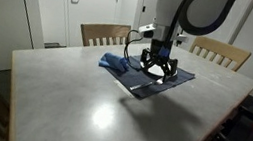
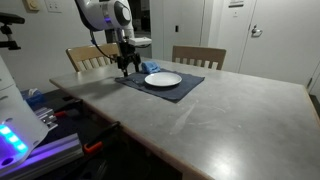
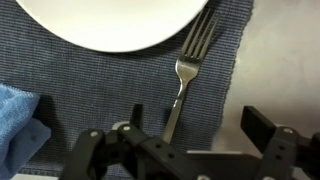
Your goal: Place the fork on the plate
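Observation:
The silvery fork (image 3: pixel 183 75) lies flat on the dark placemat (image 3: pixel 110 85), tines toward the far side, just beside the rim of the white plate (image 3: pixel 110 22). My gripper (image 3: pixel 200 125) is open and hovers low over the fork's handle. The handle runs between the two fingers, closer to one of them, and neither finger touches it. In both exterior views the gripper (image 1: pixel 157 67) (image 2: pixel 127 66) hangs over the placemat's edge next to the plate (image 2: pixel 163 79). The fork is too small to make out in the second.
A folded blue cloth (image 3: pixel 15 115) (image 1: pixel 116 62) lies at the placemat's side. The placemat (image 2: pixel 160 90) sits near the far edge of a large grey table (image 1: pixel 92 101). Wooden chairs (image 1: pixel 104 34) (image 2: pixel 198 56) stand behind the table.

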Robot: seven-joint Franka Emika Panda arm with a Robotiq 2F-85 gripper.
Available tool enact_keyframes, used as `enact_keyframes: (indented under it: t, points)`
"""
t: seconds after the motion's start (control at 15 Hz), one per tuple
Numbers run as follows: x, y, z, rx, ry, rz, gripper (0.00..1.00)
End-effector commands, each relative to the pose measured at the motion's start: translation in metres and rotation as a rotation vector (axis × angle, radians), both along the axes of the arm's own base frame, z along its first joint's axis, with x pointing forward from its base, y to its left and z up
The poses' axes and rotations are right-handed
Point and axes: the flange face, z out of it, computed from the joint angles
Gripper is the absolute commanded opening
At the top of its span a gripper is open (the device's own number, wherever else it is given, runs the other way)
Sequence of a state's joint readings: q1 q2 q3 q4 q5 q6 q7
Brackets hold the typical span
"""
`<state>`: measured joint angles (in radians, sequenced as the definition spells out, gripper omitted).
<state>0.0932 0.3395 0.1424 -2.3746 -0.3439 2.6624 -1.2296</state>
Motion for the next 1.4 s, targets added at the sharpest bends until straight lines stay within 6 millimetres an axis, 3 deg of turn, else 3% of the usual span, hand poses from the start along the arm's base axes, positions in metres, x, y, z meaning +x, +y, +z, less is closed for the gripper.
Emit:
enact_keyframes:
  t: [0.0, 0.53, 0.6, 0.73, 1.33]
  points:
    - [0.001, -0.004, -0.016, 0.019, -0.035, -0.026, 1.0]
    - [0.0, -0.015, -0.037, 0.036, -0.077, -0.111, 0.93]
    - [-0.002, -0.016, -0.039, 0.038, -0.08, -0.117, 0.87]
    - [-0.001, -0.017, -0.04, 0.037, -0.087, -0.128, 0.66]
    - [0.001, -0.018, -0.036, 0.032, -0.106, -0.149, 0.02]
